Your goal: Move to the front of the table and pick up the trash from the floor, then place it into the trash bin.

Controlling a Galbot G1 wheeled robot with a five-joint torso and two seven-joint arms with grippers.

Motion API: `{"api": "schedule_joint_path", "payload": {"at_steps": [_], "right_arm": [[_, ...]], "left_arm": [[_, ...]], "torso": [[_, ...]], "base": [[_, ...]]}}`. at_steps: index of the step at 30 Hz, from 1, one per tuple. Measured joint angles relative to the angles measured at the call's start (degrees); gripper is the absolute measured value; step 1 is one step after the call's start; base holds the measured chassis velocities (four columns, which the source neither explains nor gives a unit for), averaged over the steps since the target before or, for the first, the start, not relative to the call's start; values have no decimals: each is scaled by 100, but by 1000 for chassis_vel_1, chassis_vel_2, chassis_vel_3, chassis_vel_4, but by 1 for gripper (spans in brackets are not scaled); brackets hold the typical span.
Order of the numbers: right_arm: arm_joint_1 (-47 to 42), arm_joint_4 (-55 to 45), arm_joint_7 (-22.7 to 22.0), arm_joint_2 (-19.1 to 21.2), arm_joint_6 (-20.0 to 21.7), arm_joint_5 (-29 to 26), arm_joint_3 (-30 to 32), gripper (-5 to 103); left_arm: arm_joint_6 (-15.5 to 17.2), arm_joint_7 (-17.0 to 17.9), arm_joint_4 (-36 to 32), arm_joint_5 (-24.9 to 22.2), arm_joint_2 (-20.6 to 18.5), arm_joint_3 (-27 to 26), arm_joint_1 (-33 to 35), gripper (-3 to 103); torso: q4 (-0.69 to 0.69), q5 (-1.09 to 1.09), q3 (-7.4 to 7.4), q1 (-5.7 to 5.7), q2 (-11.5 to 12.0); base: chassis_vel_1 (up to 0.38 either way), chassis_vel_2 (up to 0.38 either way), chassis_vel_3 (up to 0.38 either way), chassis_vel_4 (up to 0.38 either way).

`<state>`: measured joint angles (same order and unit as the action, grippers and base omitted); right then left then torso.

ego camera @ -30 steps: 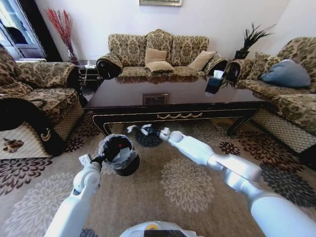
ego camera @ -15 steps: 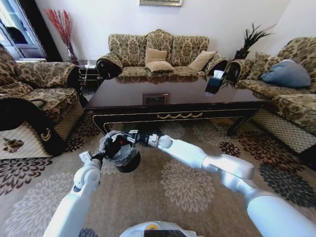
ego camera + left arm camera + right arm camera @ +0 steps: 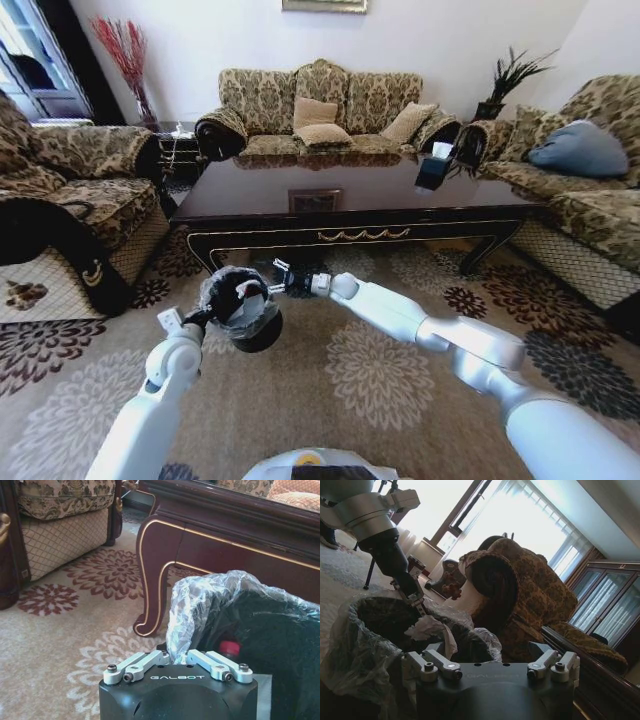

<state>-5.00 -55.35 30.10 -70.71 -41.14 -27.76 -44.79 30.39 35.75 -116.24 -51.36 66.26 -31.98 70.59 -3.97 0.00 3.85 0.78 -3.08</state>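
The robot is standing on the flowered carpet (image 3: 380,370) in front of the table (image 3: 350,205), holding the trash bin (image 3: 243,308) up off the floor with its left gripper (image 3: 176,657). That gripper is pinched closed on the bin's near rim, its fingers clamping the crinkly plastic liner (image 3: 200,597) where it folds over the edge. Inside the bin a red bottle cap (image 3: 229,648) is showing low against the dark wall, just past the left gripper.

The right arm is reaching across from the robot's right, and the right gripper (image 3: 276,279) is hanging at the bin's far rim, just over the mouth. Its fingers are standing spread apart with nothing between them. Right below it a crumpled white tissue (image 3: 431,628) is lying inside the liner, apart from the fingers.

The table's dark front with its gold scrollwork is sitting just behind the bin, and one curved leg (image 3: 152,580) is planted on the carpet close beside it. On the tabletop toward the robot's right a dark tissue box (image 3: 433,169) is standing. Patterned sofas are closing in the space on three sides: one behind the table (image 3: 320,110), one on the left (image 3: 80,190), one on the right (image 3: 580,180) with a blue-grey cushion (image 3: 582,150) on it.
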Motion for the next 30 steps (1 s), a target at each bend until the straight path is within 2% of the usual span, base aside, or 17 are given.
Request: {"api": "schedule_joint_path", "payload": {"at_steps": [3, 13, 16, 22, 30], "right_arm": [[23, -20, 37, 82, -40, -2, -24, 99], [266, 31, 311, 109, -156, 8, -111, 100], [350, 61, 558, 197, -228, 9, -111, 100], [537, 115, 781, 367, -322, -54, -145, 100], [557, 114, 818, 342, -343, -140, -192, 100]], "left_arm": [[0, 6, -14, 1, -11, -39, 48, 4], [0, 5, -15, 15, -3, -40, 65, 4], [-10, 3, 5, 30, -6, -51, 89, 4], [-57, -21, 104, 88, 18, -52, 90, 4], [-69, -49, 185, 127, 82, 19, 20, 4]], "torso": [[-4, 1, 0, 0, 0], [-1, 0, 0, 0, 0], [-3, 0, 0, 0, 0], [-3, 0, 0, 0, 0], [-3, 0, 0, 0, 0]], "base": [[0, 0, 0, 0], [0, 0, 0, 0], [0, 0, 0, 0], [0, 0, 0, 0], [0, 0, 0, 0]]}}
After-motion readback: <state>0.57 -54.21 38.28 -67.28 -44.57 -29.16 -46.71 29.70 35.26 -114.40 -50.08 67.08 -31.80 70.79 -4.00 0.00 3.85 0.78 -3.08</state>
